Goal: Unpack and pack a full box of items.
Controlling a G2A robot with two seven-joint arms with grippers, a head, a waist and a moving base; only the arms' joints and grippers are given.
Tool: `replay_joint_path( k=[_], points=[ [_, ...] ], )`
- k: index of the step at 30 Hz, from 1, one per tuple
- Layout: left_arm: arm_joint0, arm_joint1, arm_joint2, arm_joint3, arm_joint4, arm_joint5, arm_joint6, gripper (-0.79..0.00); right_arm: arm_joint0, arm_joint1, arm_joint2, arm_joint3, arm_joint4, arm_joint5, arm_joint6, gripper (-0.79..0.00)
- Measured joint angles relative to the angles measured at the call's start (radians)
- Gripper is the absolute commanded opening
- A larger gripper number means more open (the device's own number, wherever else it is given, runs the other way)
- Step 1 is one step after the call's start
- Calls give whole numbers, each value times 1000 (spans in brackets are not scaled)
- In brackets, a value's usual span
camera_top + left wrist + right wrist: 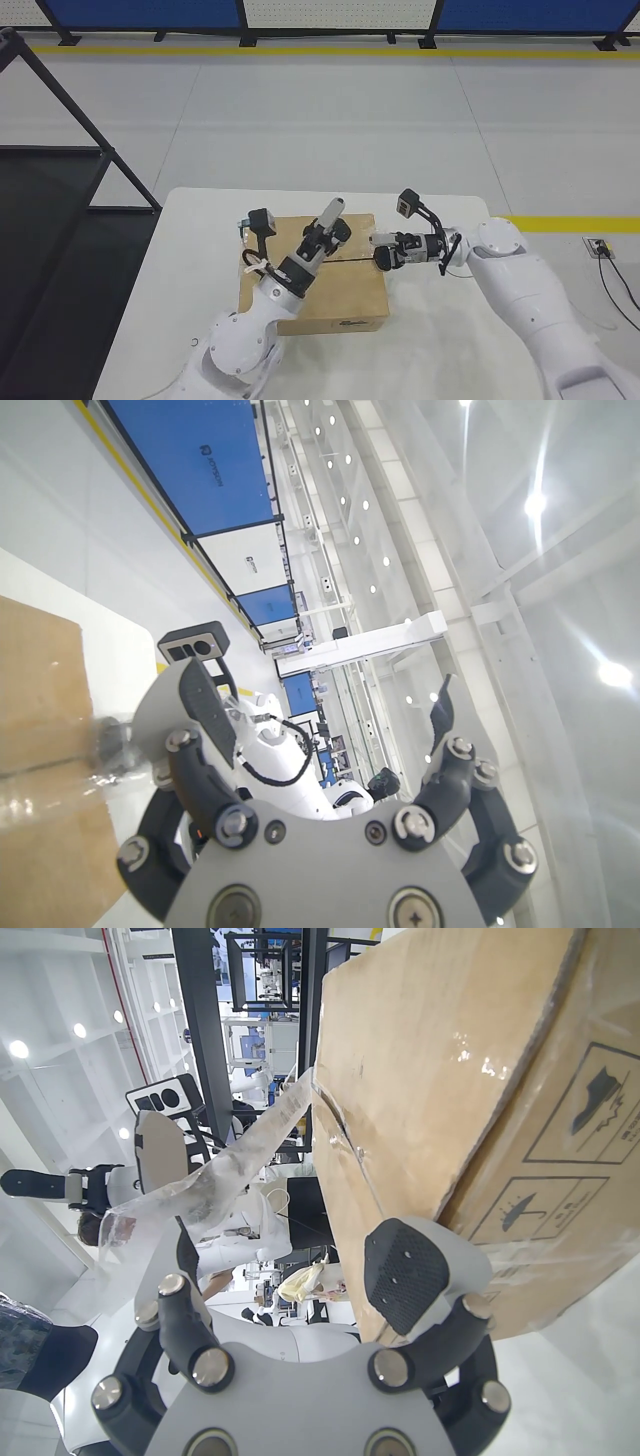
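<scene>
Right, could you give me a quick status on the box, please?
Left pincer open, empty, above shut box. Right pincer open at box end. Tape strip part-peeled from seam, trailing past right pincer.

Cardboard box [425, 1078] side carrying two framed handling signs, a boot pictogram [597, 1093] over a crack mark, an umbrella pictogram [520, 1208] with raindrops, captions under both too fine to read, blue partition panel [165, 460] with a dark logo and word, white panel [235, 560] with a small dark mark.
</scene>
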Motion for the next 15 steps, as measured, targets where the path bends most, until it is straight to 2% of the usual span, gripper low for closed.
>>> replay_joint_path(
  k=[3,7,12,15],
  points=[
    [61,10,-65,-68,8,-22,-7,0,-2,1,1,-2,0,0,0,0],
    [165,27,-202,-155,-14,-46,-7,0,-4,3,1,-4,1,2,2,0],
    [282,45,-377,-192,-39,-33,-38,0,-4,4,0,-3,3,5,5,0],
    [289,47,-392,-191,10,-29,-40,0,-5,4,-2,-2,6,7,7,0]
  ],
)
